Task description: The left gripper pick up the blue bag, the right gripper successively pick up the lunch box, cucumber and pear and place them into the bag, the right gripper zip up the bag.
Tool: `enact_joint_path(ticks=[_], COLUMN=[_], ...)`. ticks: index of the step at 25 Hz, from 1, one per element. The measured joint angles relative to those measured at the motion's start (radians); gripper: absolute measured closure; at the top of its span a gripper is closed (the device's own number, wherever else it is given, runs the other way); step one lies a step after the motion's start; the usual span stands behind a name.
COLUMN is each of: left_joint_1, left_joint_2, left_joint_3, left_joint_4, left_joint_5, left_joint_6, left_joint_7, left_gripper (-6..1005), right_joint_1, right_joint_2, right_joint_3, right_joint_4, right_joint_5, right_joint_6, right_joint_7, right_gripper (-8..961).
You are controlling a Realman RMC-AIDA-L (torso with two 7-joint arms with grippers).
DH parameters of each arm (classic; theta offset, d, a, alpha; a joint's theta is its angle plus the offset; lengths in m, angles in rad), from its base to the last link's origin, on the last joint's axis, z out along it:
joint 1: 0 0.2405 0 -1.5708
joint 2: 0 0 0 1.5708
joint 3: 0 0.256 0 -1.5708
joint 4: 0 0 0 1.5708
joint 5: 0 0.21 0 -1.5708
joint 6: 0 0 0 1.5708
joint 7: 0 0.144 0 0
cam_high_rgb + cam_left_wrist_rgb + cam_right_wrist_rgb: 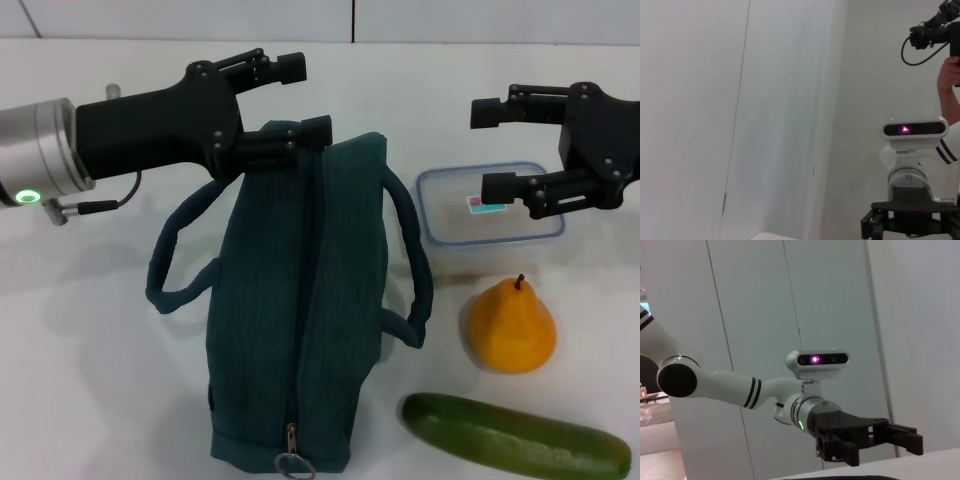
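The blue bag [295, 300] lies on the white counter [90, 380], its zipper running toward the camera and its metal ring pull [293, 463] partly cut off at the lower edge of the head view. The bag's far end is hidden behind the nearer finger of the left gripper [295, 98], so whether that finger touches the fabric cannot be told. Its jaws are spread, 1 finger over the bag's far end, the other farther back over bare counter.

The lunch box [490, 205] sits to the right of the bag, partly covered by the lower finger of the right gripper [492, 150]. That gripper's jaws are spread too, hovering over the box, pinching nothing.

The pear [511, 325] stands near the box, and the cucumber [515, 437] lies nearest the camera, with its right end at the frame edge.

Pale wall panels stand behind the counter. In the left wrist view, a person's hand [949, 82] holds a black device with a cable at the edge.
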Motion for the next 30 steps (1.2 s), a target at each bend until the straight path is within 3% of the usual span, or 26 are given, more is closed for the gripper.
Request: enact_joint_path(ticks=[22,27,30], left_joint_1=[-0.005,0.0,0.003], left_joint_2=[-0.002,0.005,-0.015], left_joint_3=[-0.001,-0.109,-0.195], left_joint_4=[0.047,0.224,0.334], left_joint_5=[0.034,0.191,0.346], left_joint_6=[0.002,-0.01,-0.009], left_joint_7=[-0.078,-0.438,-0.625], left_gripper=[156,164,168], right_joint_1=[-0.016,-0.018,-0.018], right_joint_2=[0.008,0.009,0.007], right_joint_3=[0.015,0.015,0.015], right_joint_4=[-0.006,-0.006,-0.006], right_joint_5=[0.003,0.003,0.003], right_joint_6=[0.0,0.01,0.013], right_joint_7=[-0.001,-0.01,-0.022], right_gripper=[86,86,86])
